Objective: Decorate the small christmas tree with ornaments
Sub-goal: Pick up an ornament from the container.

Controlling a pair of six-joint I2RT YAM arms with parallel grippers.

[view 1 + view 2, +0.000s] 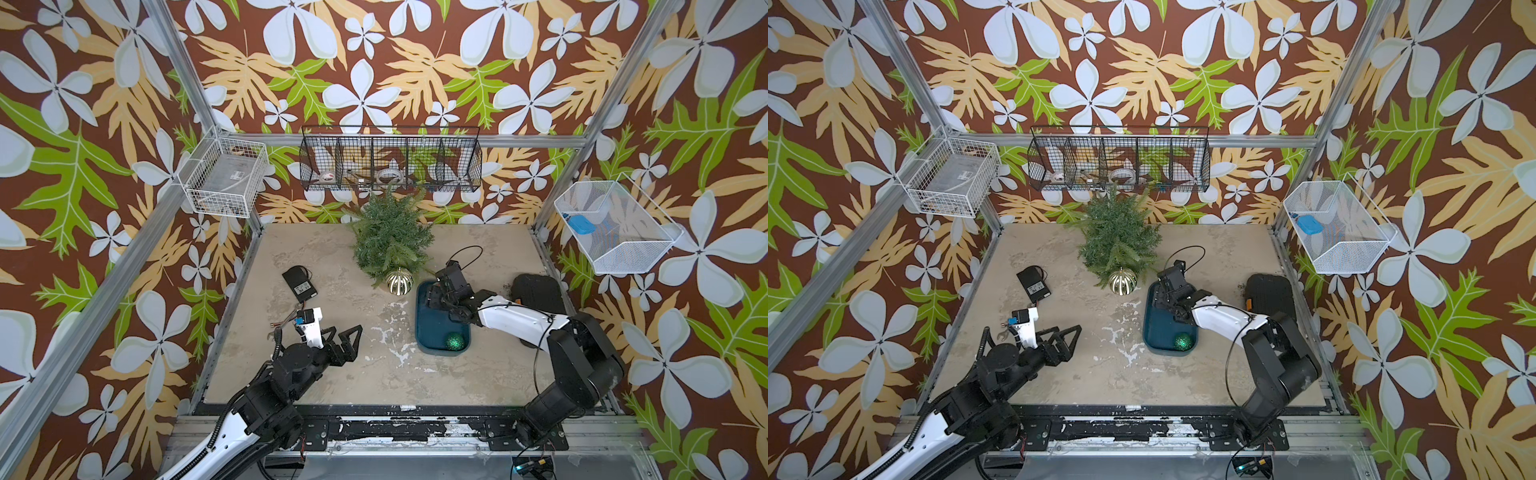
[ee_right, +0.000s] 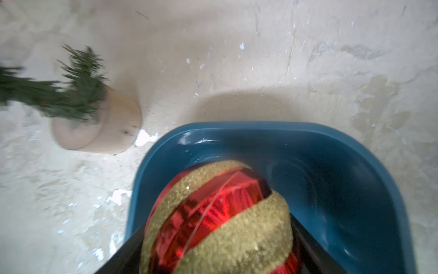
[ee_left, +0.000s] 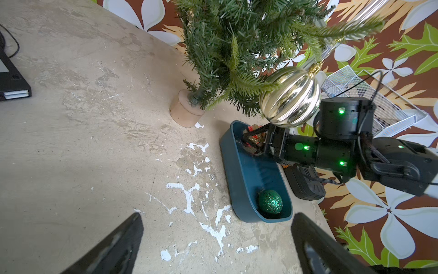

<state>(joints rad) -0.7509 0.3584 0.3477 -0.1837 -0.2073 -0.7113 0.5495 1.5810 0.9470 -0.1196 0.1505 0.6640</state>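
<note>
The right tool [image 2: 215,246] pinches the glittery red-and-gold bauble [image 2: 220,208] in the smooth teal tray [image 2: 284,128]; the left tool [image 1: 347,332] is spread wide.

A beige, mottled tabletop [image 1: 332,374] is carrying, in both top views, a small dark green fir tree [image 1: 388,241] standing on a tan round base at upper centre, a teal oblong plastic tray [image 1: 430,332] right of centre, a black labelled box [image 1: 300,284] at left and a black textured pad [image 1: 538,296] at far right.

Glittery green bauble [image 3: 270,201], glossy plastic tray [image 3: 233,180]
</note>
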